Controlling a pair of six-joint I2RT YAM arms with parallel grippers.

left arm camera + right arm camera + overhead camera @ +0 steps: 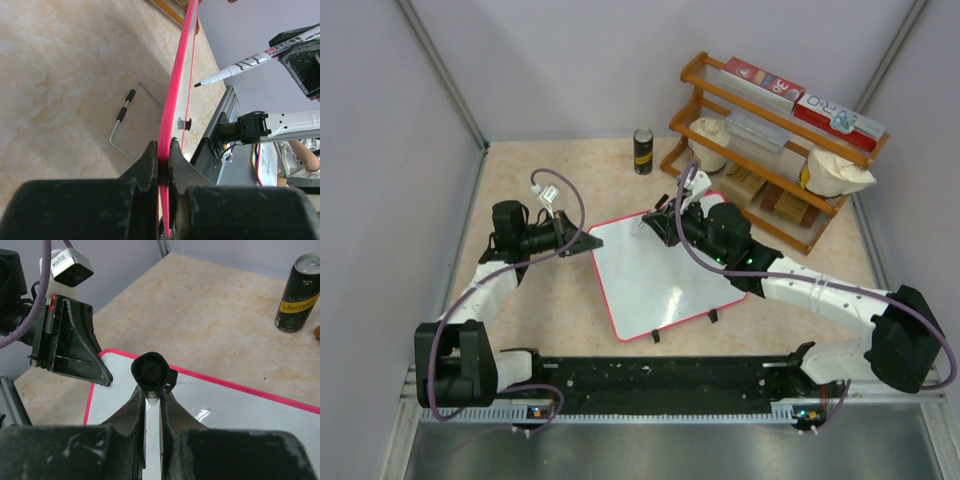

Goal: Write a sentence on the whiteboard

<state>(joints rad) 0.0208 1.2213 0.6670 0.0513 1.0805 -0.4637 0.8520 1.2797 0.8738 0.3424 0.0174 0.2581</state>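
The whiteboard lies tilted in the middle of the table, white with a red-pink rim. No sentence lettering shows on it. My left gripper is shut on the board's left corner rim, and the left wrist view shows its jaws pinching the rim edge-on. My right gripper is shut on a white marker with its black cap end toward the camera. It holds the marker over the board's far part. The marker's tip hangs a short gap off the surface.
A black soda can stands behind the board. A wooden rack with red-and-white boxes and white bags fills the back right. Two black clips sit on the board's near edge. A wire stand lies under the board.
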